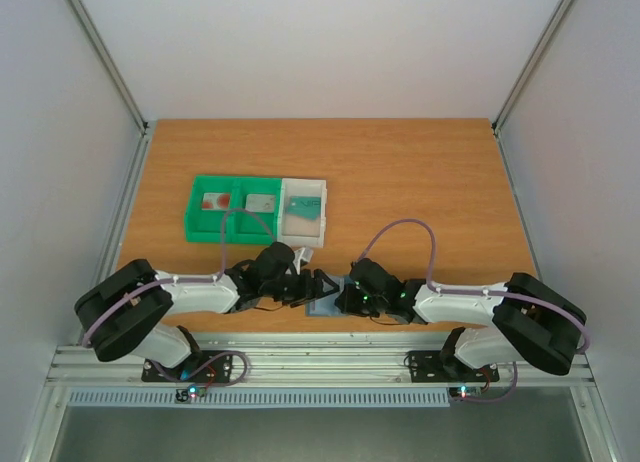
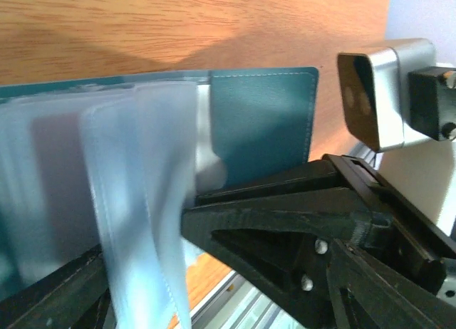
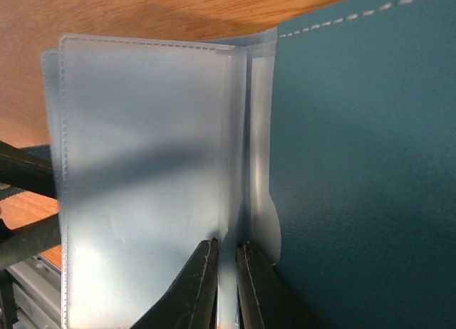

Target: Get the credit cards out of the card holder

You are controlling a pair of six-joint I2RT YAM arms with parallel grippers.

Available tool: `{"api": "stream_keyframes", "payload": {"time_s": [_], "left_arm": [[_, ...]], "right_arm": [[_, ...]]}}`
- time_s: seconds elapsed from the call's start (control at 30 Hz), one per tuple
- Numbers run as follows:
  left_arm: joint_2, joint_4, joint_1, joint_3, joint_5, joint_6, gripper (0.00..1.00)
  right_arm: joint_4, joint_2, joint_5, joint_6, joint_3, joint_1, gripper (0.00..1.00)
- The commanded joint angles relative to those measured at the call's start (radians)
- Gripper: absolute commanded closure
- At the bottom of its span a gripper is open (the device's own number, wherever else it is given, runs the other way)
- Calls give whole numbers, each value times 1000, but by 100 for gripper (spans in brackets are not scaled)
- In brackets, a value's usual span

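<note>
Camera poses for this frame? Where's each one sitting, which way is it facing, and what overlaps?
Top external: above and behind the bases, looking down at the table; both arms show, left gripper and right gripper either side of the card holder.
Left wrist: on the left arm, facing along its own black fingers into the holder's clear sleeves.
Right wrist: on the right arm, facing its own fingers pinching one sleeve.
Shared: all three see the card holder.

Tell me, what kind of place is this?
Probably a robot lab's test booth: a wooden table boxed in by plain white panels, with a left arm and a right arm bolted to a metal rail at its near edge.
</note>
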Motion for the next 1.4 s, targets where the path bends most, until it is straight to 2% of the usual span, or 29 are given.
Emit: {"api": "stream_keyframes", "payload": {"time_s": [0.0, 0.13, 0.27, 0.53, 0.8, 0.93, 1.17, 1.37], "left_arm": [[59, 207, -8, -10, 67, -42, 23], [95, 310, -9, -28, 91, -90, 23], [91, 315, -10, -28, 91, -95, 23], [76, 292, -11, -20, 84, -78, 28], [81, 294, -16, 7, 95, -78, 43], [93, 294, -24, 23, 98, -75, 50], [128, 272, -35, 81, 100, -63, 60], [148, 219, -36, 119, 78, -41, 75]], "right_arm": [[-29, 46, 9, 11, -36, 6, 88], [-20, 42, 8, 12, -42, 6, 88], [-23, 9, 13, 11, -50, 6, 86], [-147, -132, 57, -16, -22, 6, 79], [-211, -193, 72, -22, -14, 6, 72], [-342, -273, 123, -38, 12, 6, 66], [-493, -414, 191, -43, 36, 6, 64], [-620, -437, 288, -74, 84, 6, 59]]}}
